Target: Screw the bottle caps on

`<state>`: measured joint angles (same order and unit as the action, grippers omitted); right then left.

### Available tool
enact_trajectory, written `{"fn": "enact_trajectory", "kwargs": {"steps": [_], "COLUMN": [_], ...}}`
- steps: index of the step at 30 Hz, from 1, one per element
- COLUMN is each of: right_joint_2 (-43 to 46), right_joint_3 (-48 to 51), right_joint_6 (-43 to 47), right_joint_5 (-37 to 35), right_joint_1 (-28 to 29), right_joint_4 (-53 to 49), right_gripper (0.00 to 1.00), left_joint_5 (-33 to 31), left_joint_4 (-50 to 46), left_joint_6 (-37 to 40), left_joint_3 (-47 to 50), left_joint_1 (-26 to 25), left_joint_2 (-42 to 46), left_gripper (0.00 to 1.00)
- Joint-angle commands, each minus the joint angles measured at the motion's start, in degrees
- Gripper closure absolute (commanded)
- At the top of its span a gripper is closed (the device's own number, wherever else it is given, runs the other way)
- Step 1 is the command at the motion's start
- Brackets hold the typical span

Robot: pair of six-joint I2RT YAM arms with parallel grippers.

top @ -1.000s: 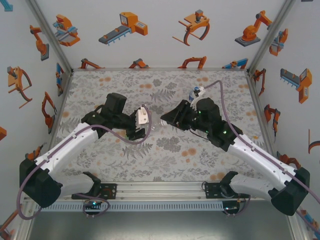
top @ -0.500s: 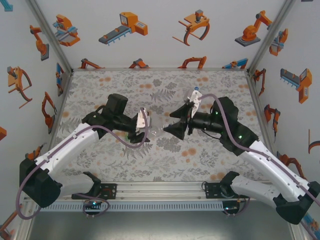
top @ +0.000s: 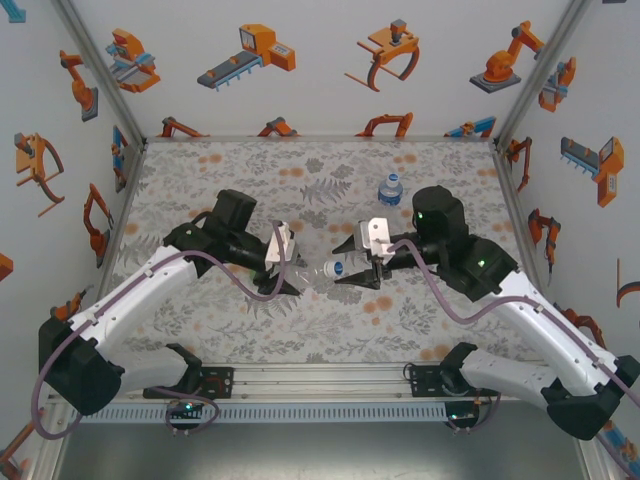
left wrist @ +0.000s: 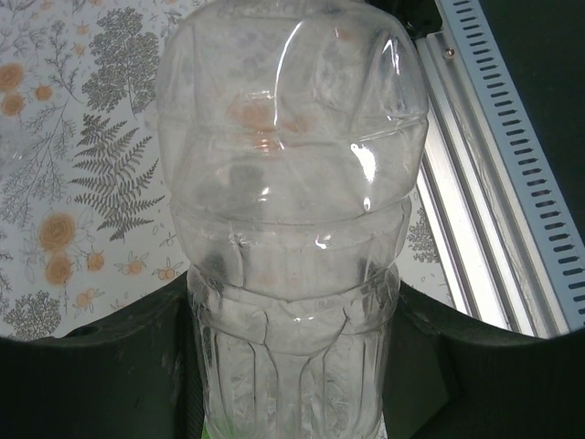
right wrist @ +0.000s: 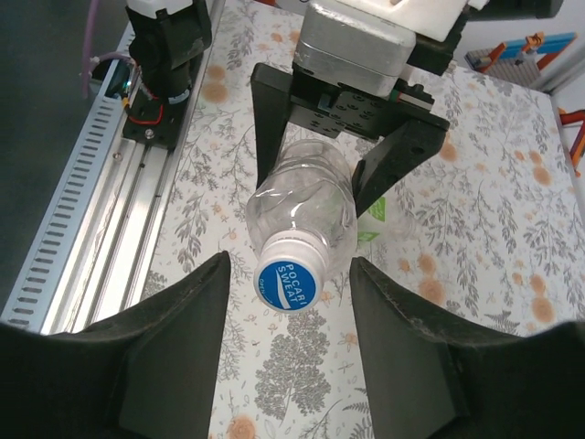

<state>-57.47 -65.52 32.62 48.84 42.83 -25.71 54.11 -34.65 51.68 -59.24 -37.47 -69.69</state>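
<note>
Bottle (right wrist: 302, 197) horizontal, gripped tight by left tool (top: 290, 272), cap (right wrist: 285, 281) toward spread, empty right tool (top: 343, 271)

Left gripper (top: 292, 272) clamped, right gripper (right wrist: 291, 274) spread.

White arm links (top: 140, 290) w/ black joints (top: 235, 215), purple cables (top: 255, 288), black fingers (right wrist: 174, 347).

Table centre: blocked by clear bottle (top: 312, 270) held level, body clamped in left gripper (top: 288, 275). Cap (right wrist: 286, 281) between parted fingers (right wrist: 174, 338) of right gripper (top: 345, 272), thin gap on each side. Far right: upright labelled bottle (top: 392, 190), just behind right arm (top: 500, 290). Open passage: far left of table (top: 200, 170); near strip between the arms, in front of rail (top: 320, 378).
</note>
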Motion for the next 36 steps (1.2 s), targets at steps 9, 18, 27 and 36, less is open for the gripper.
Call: {"fn": "enact_trajectory", "kwargs": {"steps": [9, 18, 27, 36], "right_joint_2": [-0.11, 0.25, -0.28, -2.9], "right_joint_3": [1.48, 1.97, 4.79, 7.39], "right_joint_6": [2.8, 2.69, -16.85, -62.5], "right_joint_5": [1.39, 0.91, -5.86, -26.37], "right_joint_1": [-0.21, -0.11, -0.07, -0.2], "right_joint_4": [1.37, 2.05, 11.22, 21.17], "right_gripper": [0.59, 0.71, 1.0, 1.0], "left_joint_5": [3.81, 3.81, -0.63, -10.73], "left_joint_4": [-2.03, -2.09, -1.44, 4.67], "left_joint_6": [1.98, 2.02, 0.27, -5.85], "left_joint_3": [-2.1, -2.19, -2.46, -0.79], "left_joint_1": [0.17, 0.15, 0.37, 1.57], "left_joint_2": [0.08, -0.13, -0.11, 0.7], "left_gripper": [1.0, 1.0, 1.0, 1.0]}}
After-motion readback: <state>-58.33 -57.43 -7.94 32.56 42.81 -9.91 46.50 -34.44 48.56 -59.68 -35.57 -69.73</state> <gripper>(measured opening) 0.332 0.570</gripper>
